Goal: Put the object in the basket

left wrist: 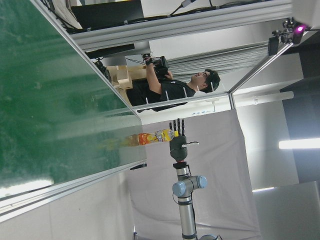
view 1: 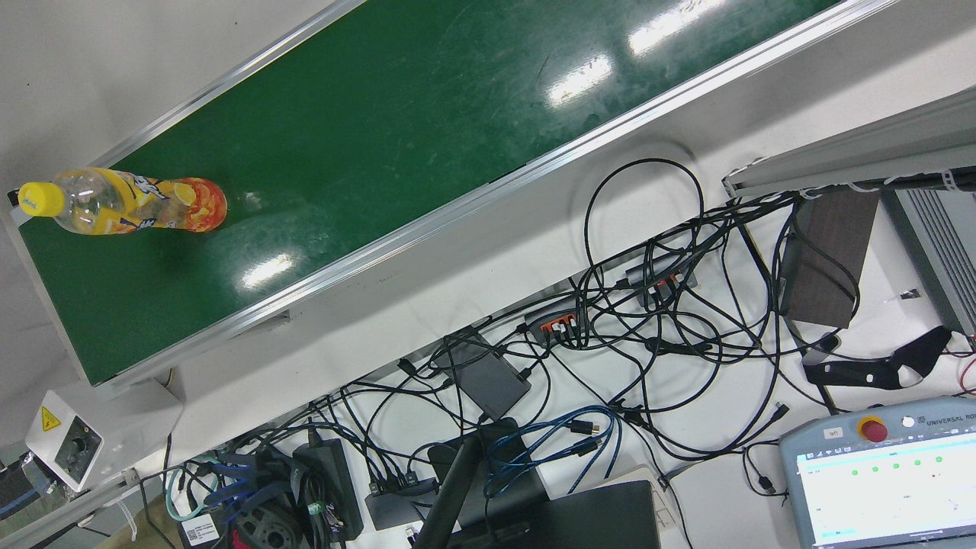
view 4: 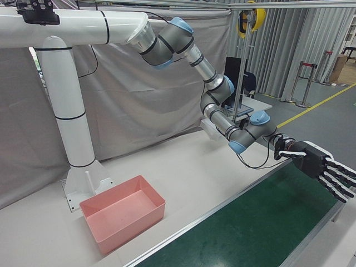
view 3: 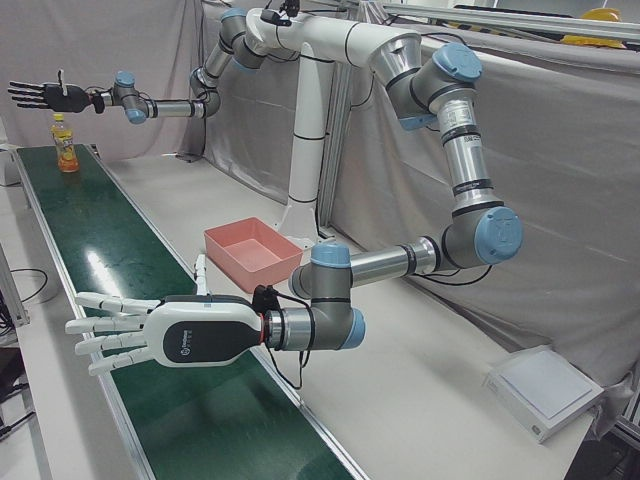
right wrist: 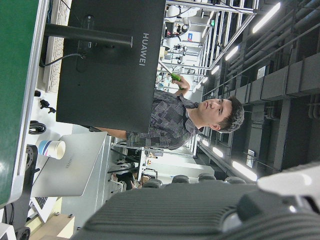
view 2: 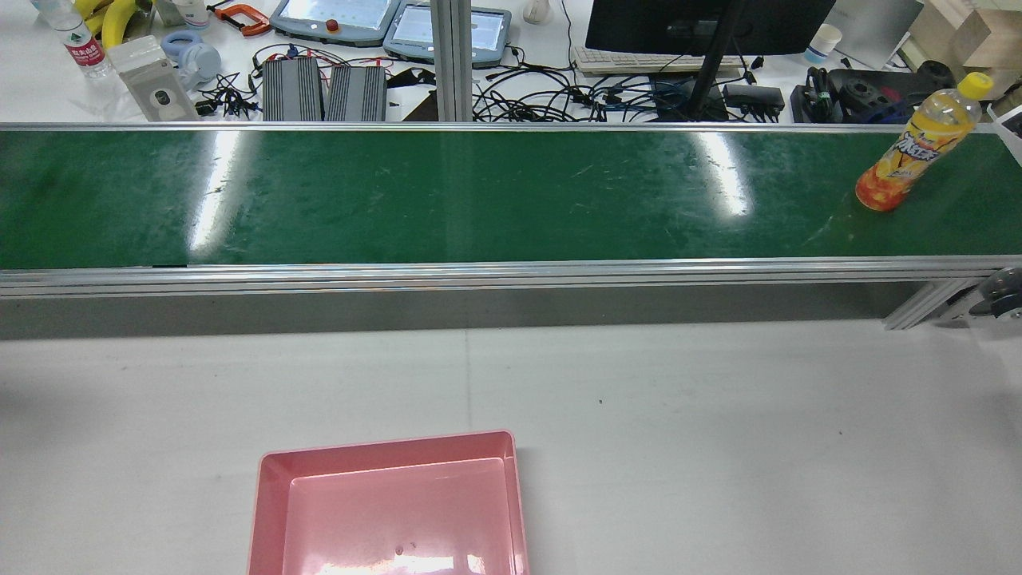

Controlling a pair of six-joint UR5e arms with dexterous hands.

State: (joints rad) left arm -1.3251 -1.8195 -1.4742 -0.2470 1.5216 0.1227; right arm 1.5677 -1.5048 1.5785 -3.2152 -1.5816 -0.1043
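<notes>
An orange juice bottle (view 2: 910, 152) with a yellow cap stands upright at the far right end of the green conveyor belt (view 2: 479, 196). It also shows in the front view (view 1: 130, 202), the left-front view (view 3: 66, 145) and the left hand view (left wrist: 152, 137). My right hand (view 3: 45, 95), black, is open with fingers spread, above the bottle and apart from it; it also shows in the left-front view. My left hand (view 3: 130, 335), white, is open and empty over the belt's other end. The pink basket (view 2: 383, 447) sits empty on the white table by the pedestal (view 3: 228, 255).
Aluminium rails (view 2: 479, 275) edge the belt. Beyond it lie tangled cables (view 1: 648, 305), teach pendants (view 2: 335, 16) and a monitor (view 2: 703, 24). A white table (view 2: 718, 415) lies between the belt and the basket.
</notes>
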